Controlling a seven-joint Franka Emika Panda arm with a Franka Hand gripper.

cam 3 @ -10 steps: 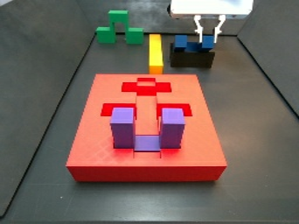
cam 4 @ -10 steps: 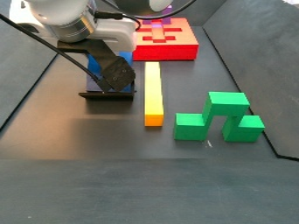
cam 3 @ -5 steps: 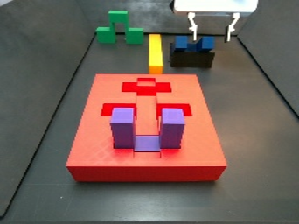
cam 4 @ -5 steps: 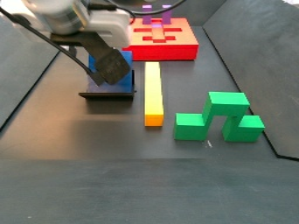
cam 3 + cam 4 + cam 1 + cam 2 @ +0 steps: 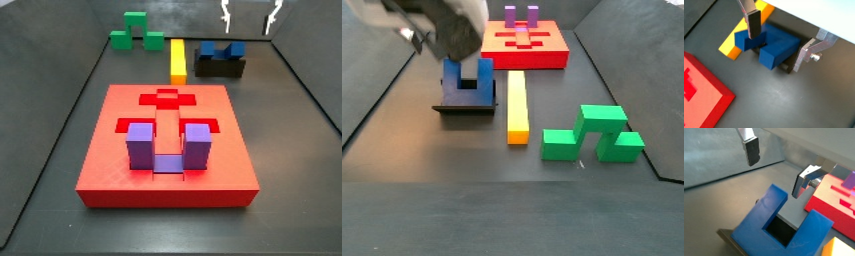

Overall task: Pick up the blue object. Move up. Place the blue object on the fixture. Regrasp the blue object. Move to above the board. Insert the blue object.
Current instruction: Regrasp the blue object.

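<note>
The dark blue U-shaped object (image 5: 222, 48) stands on the black fixture (image 5: 221, 68) at the far right, prongs up, and also shows in a side view (image 5: 468, 78). My gripper (image 5: 250, 15) hangs open directly above it, not touching it. In both wrist views the silver fingers (image 5: 753, 25) (image 5: 751, 152) sit higher than the blue object (image 5: 769, 46) (image 5: 784, 228), with nothing between them. The red board (image 5: 167, 150) lies in the middle of the floor.
A purple U-shaped block (image 5: 170, 146) stands in a recess of the board. A yellow bar (image 5: 178, 58) lies beside the fixture, between it and the green block (image 5: 134, 32). Dark walls ring the floor.
The gripper has opened, let go of the blue object and risen. The blue object stays on the fixture.
</note>
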